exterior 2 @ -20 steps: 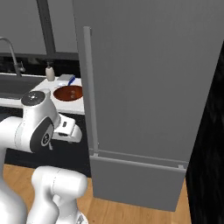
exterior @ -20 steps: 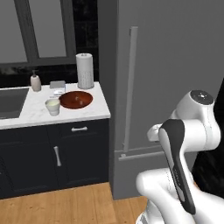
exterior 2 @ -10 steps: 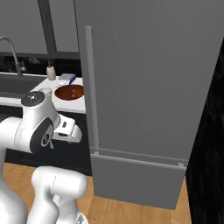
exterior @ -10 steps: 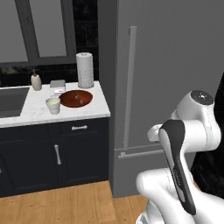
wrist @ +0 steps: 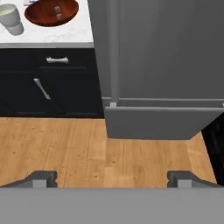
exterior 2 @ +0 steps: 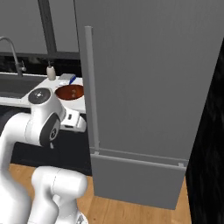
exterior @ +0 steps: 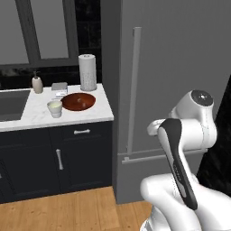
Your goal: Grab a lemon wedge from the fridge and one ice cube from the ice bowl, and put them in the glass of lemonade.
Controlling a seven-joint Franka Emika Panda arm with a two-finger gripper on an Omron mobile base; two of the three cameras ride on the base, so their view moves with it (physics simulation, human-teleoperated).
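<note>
Fridge (exterior: 180,67) door shut, interior hidden; claw (wrist: 111,178) spread, empty.

Closed fridge (exterior: 180,67) door blocks its inside, handle (exterior: 134,90) reachable, open floor (wrist: 87,148) before it

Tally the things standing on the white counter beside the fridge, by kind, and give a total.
Paper towel roll: 1
Soap bottle: 1
Ice bowl: 1
Glass of lemonade: 1
Flat pale items behind the bowl, too small to identify: 2
Total: 6
</note>
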